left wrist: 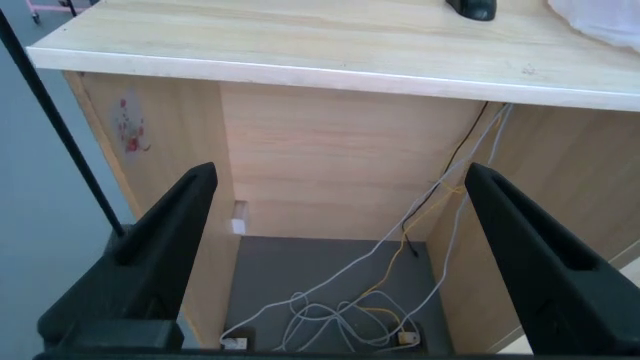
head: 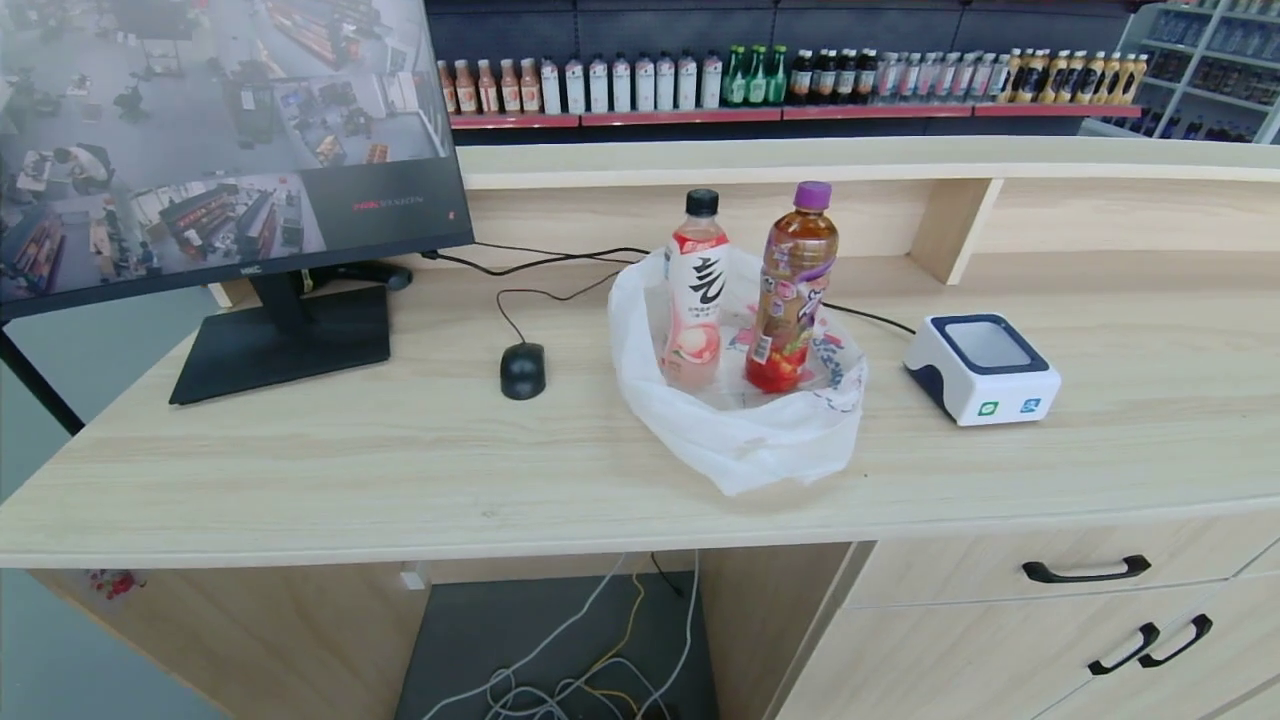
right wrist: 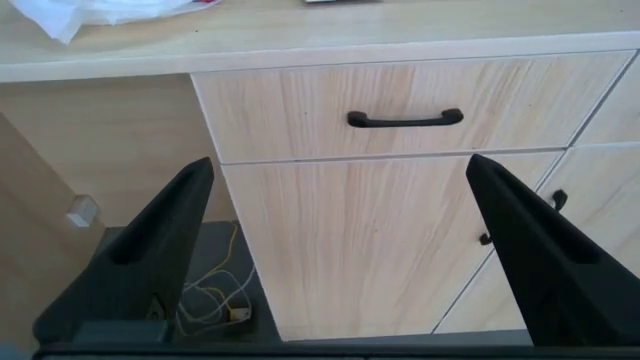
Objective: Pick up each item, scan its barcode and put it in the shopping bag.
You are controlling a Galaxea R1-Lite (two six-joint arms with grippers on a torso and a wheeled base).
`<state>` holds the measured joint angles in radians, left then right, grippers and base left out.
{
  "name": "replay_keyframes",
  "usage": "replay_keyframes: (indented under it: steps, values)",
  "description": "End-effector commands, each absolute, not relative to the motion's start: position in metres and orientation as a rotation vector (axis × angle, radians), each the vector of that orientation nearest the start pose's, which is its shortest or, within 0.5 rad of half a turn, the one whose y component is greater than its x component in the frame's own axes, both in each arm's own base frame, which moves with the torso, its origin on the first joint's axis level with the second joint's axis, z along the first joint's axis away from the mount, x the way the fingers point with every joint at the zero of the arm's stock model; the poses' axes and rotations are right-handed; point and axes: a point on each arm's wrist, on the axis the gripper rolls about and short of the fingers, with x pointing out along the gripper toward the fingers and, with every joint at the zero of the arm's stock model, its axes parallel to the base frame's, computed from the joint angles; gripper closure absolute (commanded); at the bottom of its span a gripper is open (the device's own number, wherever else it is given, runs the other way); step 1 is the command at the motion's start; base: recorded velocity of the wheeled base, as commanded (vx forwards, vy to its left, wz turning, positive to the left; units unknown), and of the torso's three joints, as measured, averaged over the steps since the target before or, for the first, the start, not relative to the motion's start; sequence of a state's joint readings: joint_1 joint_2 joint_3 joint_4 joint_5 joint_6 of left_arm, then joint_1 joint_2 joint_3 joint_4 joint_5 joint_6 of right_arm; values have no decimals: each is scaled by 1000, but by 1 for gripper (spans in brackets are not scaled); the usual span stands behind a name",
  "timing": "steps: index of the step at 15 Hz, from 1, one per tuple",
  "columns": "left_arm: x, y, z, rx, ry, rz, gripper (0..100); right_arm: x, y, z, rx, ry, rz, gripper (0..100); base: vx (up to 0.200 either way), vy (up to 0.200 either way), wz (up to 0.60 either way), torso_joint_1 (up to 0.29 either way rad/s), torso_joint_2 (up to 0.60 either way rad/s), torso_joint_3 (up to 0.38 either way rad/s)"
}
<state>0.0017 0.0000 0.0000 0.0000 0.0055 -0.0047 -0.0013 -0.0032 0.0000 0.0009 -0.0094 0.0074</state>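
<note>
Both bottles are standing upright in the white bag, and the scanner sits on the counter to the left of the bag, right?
Not quite. The head view shows the scanner on the counter to the right of the white bag, not the left. The pink bottle and the brown bottle do stand upright in the bag.

Light wooden counter (head: pixel 300 470) carries 1 monitor (head: pixel 200 130) on a black stand at the left, with 1 black mouse (head: pixel 522 370) beside it. White shopping bag (head: pixel 740 430) sits mid-counter, scanner (head: pixel 985 370) just to its right.

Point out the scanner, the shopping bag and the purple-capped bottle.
scanner (head: pixel 985 346): head view, on its glass top.
shopping bag (head: pixel 760 445): head view, on its front fold.
purple-capped bottle (head: pixel 793 295): head view, on its label.
</note>
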Motion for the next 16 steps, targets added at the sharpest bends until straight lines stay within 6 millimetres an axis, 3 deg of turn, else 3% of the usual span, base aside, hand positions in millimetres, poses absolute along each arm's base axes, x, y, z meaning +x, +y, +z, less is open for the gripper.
replay_keyframes:
  steps: [1,16]
  values:
    - [-23,0,75,-5,0,8,0,-23,0,75,8,0,-11,0,0,-200,0,12,12,-7]
    - [-23,0,75,-11,0,8,0,-23,0,75,6,2,-11,0,0,-200,0,3,2,2]
